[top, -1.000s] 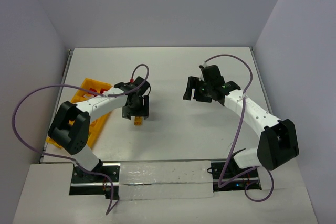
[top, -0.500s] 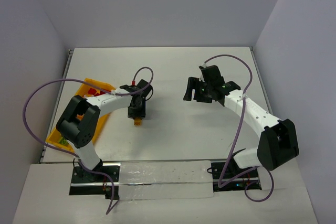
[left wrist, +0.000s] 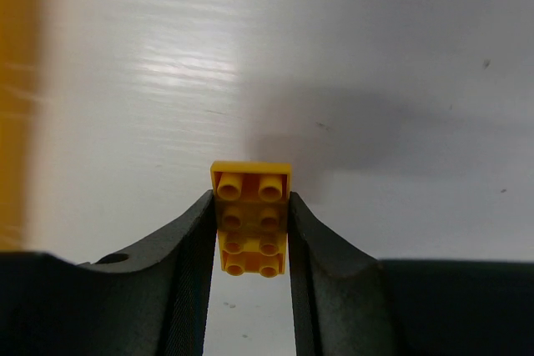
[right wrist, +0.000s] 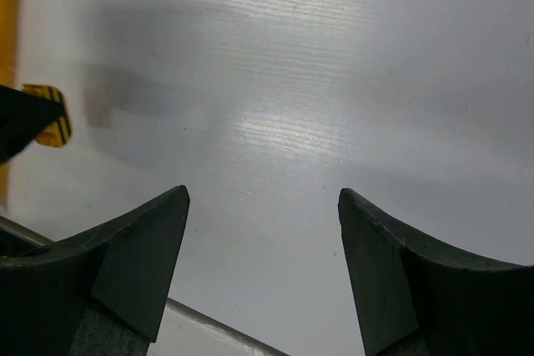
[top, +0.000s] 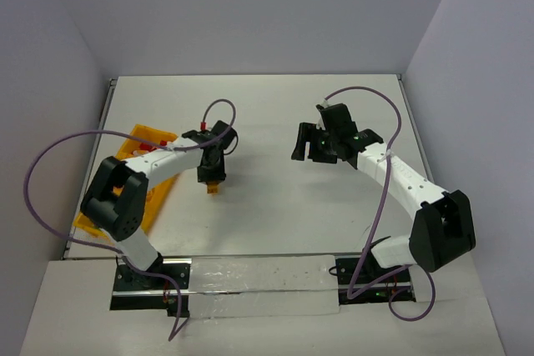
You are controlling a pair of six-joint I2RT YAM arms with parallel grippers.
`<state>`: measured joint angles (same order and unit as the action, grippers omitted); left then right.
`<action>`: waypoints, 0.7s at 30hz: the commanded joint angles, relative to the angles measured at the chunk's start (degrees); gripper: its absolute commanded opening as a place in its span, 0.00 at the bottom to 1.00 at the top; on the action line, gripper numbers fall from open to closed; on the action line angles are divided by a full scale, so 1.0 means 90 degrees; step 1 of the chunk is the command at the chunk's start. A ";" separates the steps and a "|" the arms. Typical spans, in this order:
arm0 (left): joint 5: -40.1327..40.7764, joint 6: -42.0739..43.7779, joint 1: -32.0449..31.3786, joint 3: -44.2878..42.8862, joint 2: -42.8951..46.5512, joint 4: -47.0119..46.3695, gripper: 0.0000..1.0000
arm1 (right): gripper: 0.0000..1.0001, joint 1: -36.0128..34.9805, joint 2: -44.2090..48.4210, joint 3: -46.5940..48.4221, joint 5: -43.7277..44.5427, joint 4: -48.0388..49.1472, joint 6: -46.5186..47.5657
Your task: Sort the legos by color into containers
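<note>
Gripping a yellow brick [left wrist: 251,206] with the left claw [top: 212,179]: pinched by its long sides between both fingers, studs toward the wrist camera, far end poking out past the fingertips.

Compared with a second ago, swung a little toward the tray [top: 140,134] and turned at the wrist, carrying the brick along instead of leaving it behind. Probably lifted just clear of the table [top: 275,206], going by the shadow thrown beyond the brick, though not certain from these views.

Meaning for the job: pick apparently secured, carry just begun, drop-off not yet done. Still short of the tray, which lies near on this claw's left, only a blurred orange strip at the edge of the wrist view. Which compartment takes yellow cannot be told here, with most of the tray hidden under the arm.

Spread wide and holding nothing at the right claw [right wrist: 263,196], hanging over bare table well apart on the left claw's right, in the same spot as a second ago. No share in this carry, by the look of it. From its wrist view, just the brick, one dark fingertip and a strip of the orange tray at the left edge.
</note>
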<state>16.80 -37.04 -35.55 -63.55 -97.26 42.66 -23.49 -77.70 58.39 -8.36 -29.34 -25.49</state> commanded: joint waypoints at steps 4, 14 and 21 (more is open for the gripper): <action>0.0619 -0.0960 0.1893 -0.0411 0.1816 0.0565 0.00 | 0.80 -0.0027 0.0298 0.0104 -0.0004 0.0010 0.0118; 0.1113 -0.1388 0.3918 0.0170 0.2225 0.0505 0.00 | 0.80 -0.0017 0.0294 0.0135 -0.0003 0.0014 0.0143; 0.1294 -0.1361 0.4408 0.0418 0.2134 0.0386 0.14 | 0.80 -0.0017 0.0294 0.0142 0.0010 -0.0001 0.0157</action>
<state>25.95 -48.03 3.58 -59.82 -77.91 46.98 -23.49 -77.10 58.39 -8.58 -29.39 -24.97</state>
